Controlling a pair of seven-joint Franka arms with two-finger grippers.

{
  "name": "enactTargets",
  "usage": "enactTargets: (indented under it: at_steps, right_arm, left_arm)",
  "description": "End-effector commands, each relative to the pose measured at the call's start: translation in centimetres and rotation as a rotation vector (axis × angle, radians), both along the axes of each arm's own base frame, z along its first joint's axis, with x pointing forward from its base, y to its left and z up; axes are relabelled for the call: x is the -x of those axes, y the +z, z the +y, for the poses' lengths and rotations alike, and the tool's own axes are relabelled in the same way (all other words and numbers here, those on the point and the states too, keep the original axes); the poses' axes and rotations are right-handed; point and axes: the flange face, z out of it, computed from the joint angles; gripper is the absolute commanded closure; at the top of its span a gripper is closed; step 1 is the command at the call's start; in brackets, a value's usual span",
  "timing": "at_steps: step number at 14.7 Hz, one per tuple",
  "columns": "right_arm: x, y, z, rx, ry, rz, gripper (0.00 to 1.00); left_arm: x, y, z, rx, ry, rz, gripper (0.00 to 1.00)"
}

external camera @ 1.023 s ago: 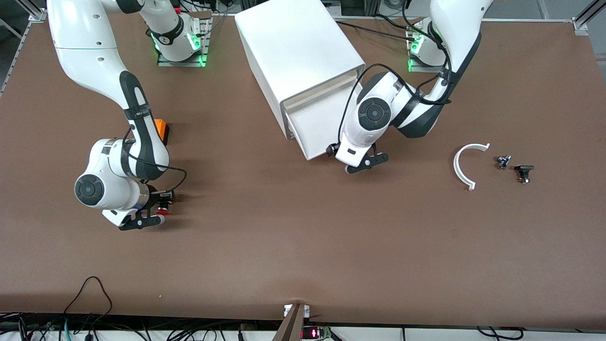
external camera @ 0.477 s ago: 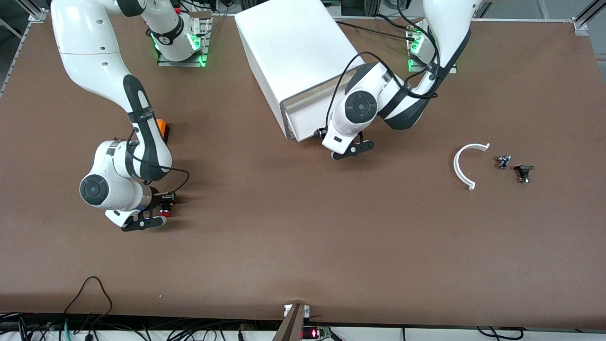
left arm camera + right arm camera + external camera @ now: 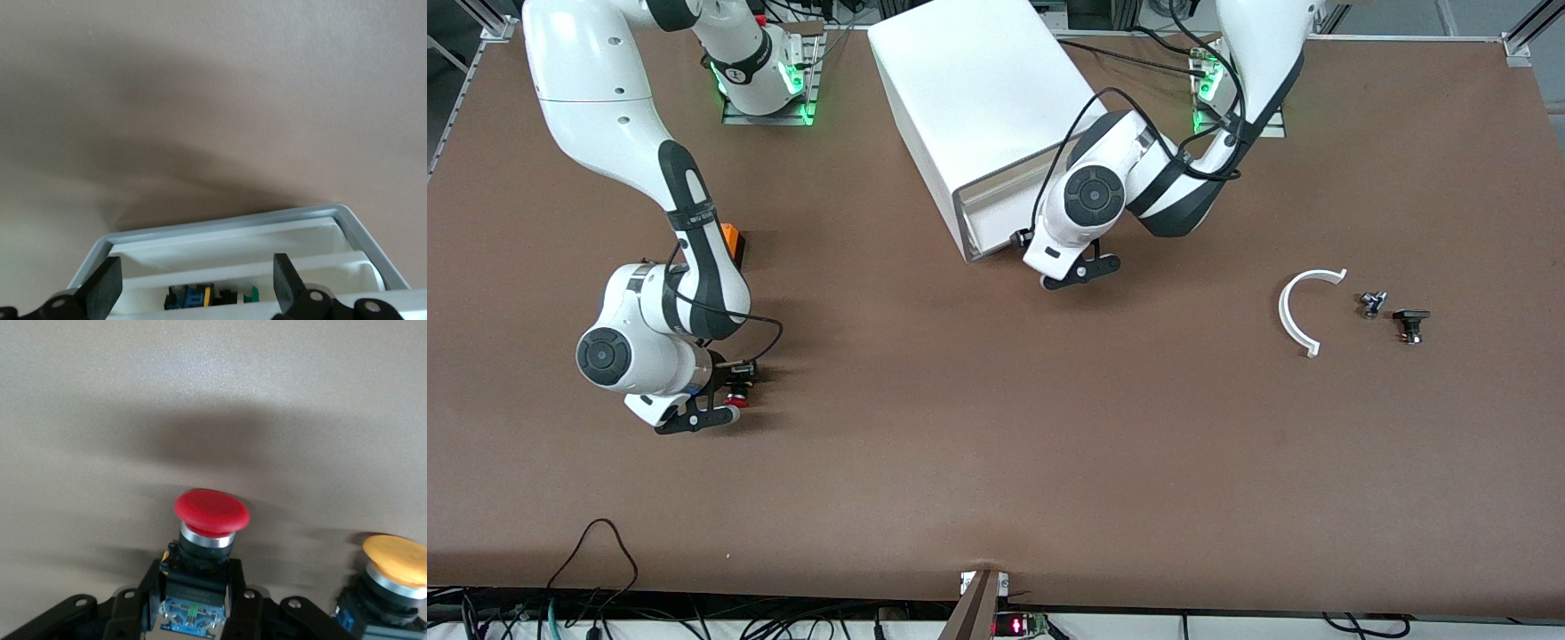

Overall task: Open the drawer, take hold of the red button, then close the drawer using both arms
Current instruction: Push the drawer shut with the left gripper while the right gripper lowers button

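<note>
1. Cabinet (image 3: 983, 107) stands near the arms' bases, between them.
2. Drawer (image 3: 996, 213) sits almost fully in, front edge inside the cabinet's rim.
3. Left gripper (image 3: 1080, 269) is at the drawer front, fingers (image 3: 107, 290) spread.
4. Right gripper (image 3: 710, 404), toward the right arm's end, pinches the button (image 3: 211, 520) by its body.
5. Yellow button (image 3: 393, 570) lies just beside it.

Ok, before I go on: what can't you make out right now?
- Drawer contents: left wrist view, cut off by the picture's edge and too small to name.
- Drawer front: front view, covered by the left arm, so fully shut or not is unclear.
- Button: front view, mostly under the right gripper.
- Yellow button: right wrist view, cut off by the edge.
- Orange box: front view, partly covered by the right arm.
</note>
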Motion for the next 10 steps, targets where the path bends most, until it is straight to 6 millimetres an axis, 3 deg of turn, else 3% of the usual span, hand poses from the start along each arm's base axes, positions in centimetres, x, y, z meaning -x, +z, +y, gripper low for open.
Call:
enactTargets:
  at_steps: [1, 6, 10]
  right_arm:
    - [0.0, -0.7, 0.3, -0.018, -0.026, -0.002, 0.0]
    - [-1.1, 2.3, 0.8, -0.029, -0.039, -0.042, 0.0]
    - [-1.5, 6.8, 1.1, -0.035, -0.055, -0.088, 0.0]
  left_arm:
    - [1.1, 0.6, -0.2, 0.01, 0.007, 0.035, 0.0]
    - [2.3, 0.6, -1.3, 0.027, 0.001, 0.072, 0.0]
    - [2.7, 0.5, -1.6, 0.032, -0.001, 0.092, 0.0]
